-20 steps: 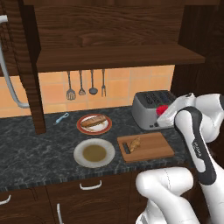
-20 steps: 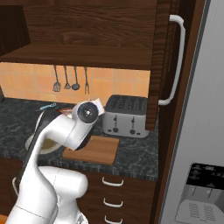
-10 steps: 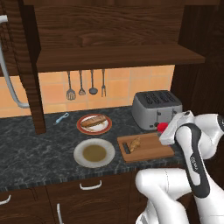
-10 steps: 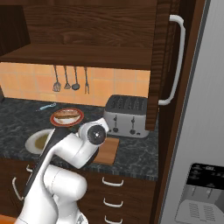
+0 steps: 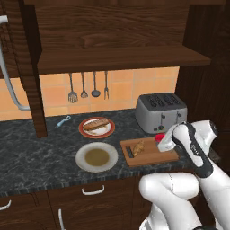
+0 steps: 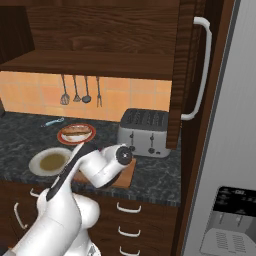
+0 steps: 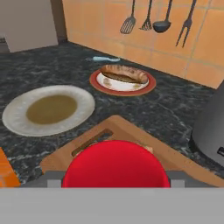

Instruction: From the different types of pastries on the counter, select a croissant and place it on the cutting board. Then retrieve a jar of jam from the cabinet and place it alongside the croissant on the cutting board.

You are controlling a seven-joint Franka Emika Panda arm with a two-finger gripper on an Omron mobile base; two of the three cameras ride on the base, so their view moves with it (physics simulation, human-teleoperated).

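The gripper (image 5: 162, 142) is mostly hidden: in the left base view the arm's white wrist covers its fingers, and in the hand view the fingers show only in part, on both sides of the jar of jam (image 7: 116, 164). The red jar sits right at the gripper, apparently clasped, though the finger contact itself cannot be made out. Only a sliver of the jar shows in the left base view (image 5: 160, 136).

Compared with half a second ago, the gripper has come lower and nearer the cutting board (image 5: 150, 154), with the jar now just over the board's right end.

The croissant (image 5: 138, 148) lies on the board to the gripper's left, its long axis running diagonally across the board, roughly from the slot-handle side toward the toaster (image 5: 161, 112). Further left of the gripper on the table (image 5: 36, 157) are a white plate (image 5: 96, 157) and, beyond it, a red-rimmed plate (image 5: 96, 127) carrying the longer pastry (image 7: 124, 73).
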